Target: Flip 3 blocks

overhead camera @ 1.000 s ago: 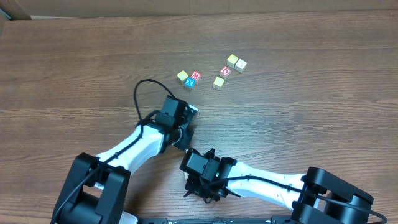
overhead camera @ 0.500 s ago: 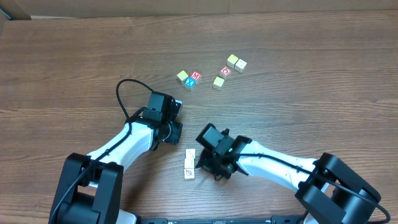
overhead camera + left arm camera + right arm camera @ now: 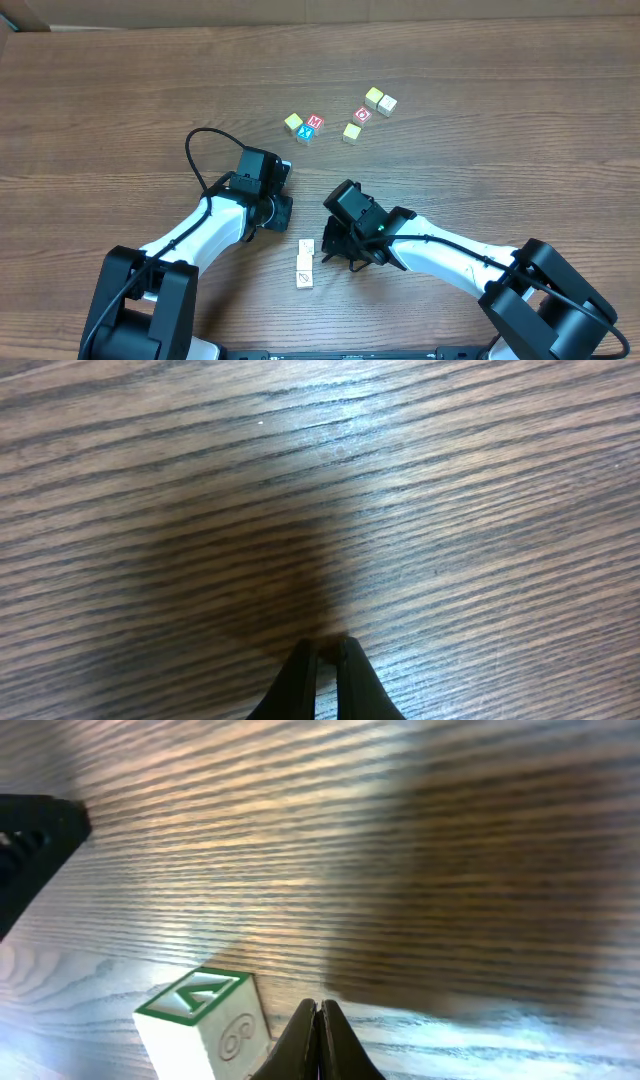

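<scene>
Right now, three pale blocks (image 3: pixel 304 263) lie in a short line on the brown wooden bench (image 3: pixel 120 90), on the side close to the robot. They touch or almost touch one another, and they sit between the two arms. The right fingers (image 3: pixel 308 1022) are pressed together and hold nothing. They point down at the bench just beside the line of blocks, on its right side. In the right wrist camera, one block (image 3: pixel 205 1020) shows up close, just to the left of the finger tips. It has a green border and a green triangle on its top face, and a curly mark on its white side. The left fingers (image 3: pixel 306 660) are pressed together too and hold nothing. They hang over bare wood with a dark shadow under them, a little way off to the left of the three blocks. Farther back on the bench is another bunch of blocks, well apart from both arms. There is a yellow block (image 3: pixel 293 122) next to a red and blue block (image 3: pixel 311 126), then another yellow block (image 3: pixel 352 132), a red block (image 3: pixel 363 114) with a ring on it, and two pale ones (image 3: pixel 374 97) side by side. A black cable (image 3: pixel 200 150) loops off the left arm.
</scene>
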You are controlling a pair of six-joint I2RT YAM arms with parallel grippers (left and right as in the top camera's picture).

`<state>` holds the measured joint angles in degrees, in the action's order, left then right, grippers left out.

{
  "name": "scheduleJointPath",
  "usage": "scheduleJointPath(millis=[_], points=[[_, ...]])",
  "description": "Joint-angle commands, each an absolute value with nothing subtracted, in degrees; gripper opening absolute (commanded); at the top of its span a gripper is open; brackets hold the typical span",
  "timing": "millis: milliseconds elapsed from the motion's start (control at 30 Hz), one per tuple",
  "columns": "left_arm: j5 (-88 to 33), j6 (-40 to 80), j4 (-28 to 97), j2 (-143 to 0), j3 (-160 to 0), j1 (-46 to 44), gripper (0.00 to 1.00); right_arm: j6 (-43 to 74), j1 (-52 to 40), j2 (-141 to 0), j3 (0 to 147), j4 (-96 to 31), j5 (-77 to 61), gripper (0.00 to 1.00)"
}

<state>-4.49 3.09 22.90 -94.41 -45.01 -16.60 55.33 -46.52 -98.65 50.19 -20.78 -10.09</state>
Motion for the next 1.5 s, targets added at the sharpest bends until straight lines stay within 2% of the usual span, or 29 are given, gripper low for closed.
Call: scheduleJointPath(millis=[0, 1467], points=[[-1.1, 4.3, 25.1, -97.2, -42.5, -15.8, 0.04, 52.6, -46.7, -98.8, 50.3, -19.8, -11.2, 0.04], [-1.1, 4.3, 25.5, -97.2, -42.5, -15.8, 0.04, 50.5, -49.6, -98.8, 50.3, -16.1, -13.8, 0.04]])
